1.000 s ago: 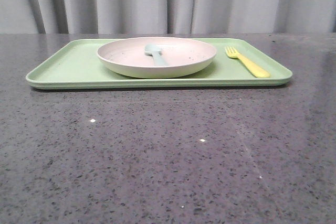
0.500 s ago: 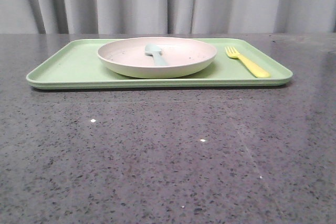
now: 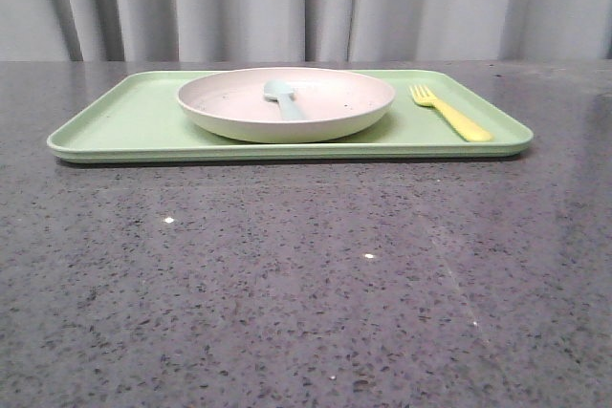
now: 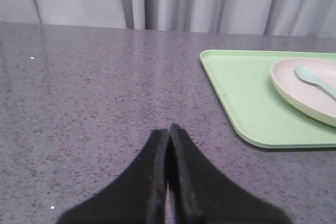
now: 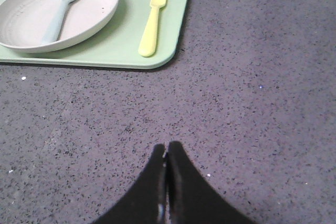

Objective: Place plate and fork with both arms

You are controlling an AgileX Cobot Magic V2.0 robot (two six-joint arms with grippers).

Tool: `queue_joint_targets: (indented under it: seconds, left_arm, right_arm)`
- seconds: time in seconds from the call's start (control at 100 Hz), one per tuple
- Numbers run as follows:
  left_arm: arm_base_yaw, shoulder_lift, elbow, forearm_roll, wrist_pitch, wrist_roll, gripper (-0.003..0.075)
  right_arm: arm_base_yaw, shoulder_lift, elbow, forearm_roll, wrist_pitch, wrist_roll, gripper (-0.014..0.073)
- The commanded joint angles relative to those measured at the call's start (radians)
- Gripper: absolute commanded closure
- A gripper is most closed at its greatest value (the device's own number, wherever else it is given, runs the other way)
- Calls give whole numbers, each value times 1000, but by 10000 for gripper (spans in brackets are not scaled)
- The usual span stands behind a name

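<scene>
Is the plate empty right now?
No. A spoon lies in the plate, which sits on the tray.

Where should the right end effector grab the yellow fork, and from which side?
Probably mid-handle on the fork, coming straight down. It lies flat on the tray, handle toward the near rim, clear of the plate, so fingers can straddle its narrow width.

I see a speckled pinkish-cream round plate [image 3: 287, 102], bright yellow plastic fork [image 3: 449, 112], pale blue-grey spoon [image 3: 282, 97], light-green rectangular tray [image 3: 124, 126], dark grey flecked table [image 3: 306, 284].
</scene>
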Motion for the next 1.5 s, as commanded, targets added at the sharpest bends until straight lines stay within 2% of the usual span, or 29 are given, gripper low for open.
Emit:
queue_joint_targets:
  seconds: [0.0,0.19,0.4,0.45,0.5,1.49]
  left_arm:
    - [36,-27,26,3,-155,44,741]
    - [82,-105,158,9,-326,44,741]
    - [87,-193,287,9,-332,44,741]
    - [87,-221,285,12,-261,44,741]
    - [87,-236,285,18,-249,44,741]
    - [88,-234,285,22,-254,44,741]
  right_arm:
    - [0,6,-22,-18,-61,2,661]
    - [0,6,-22,-18,-61,2,661]
    - [0,6,-22,-18,-61,2,661]
    - [0,6,-22,-18,-61,2,661]
    - [0,6,-22,-18,-63,2,661]
    - [0,7,-22,-19,-63,2,661]
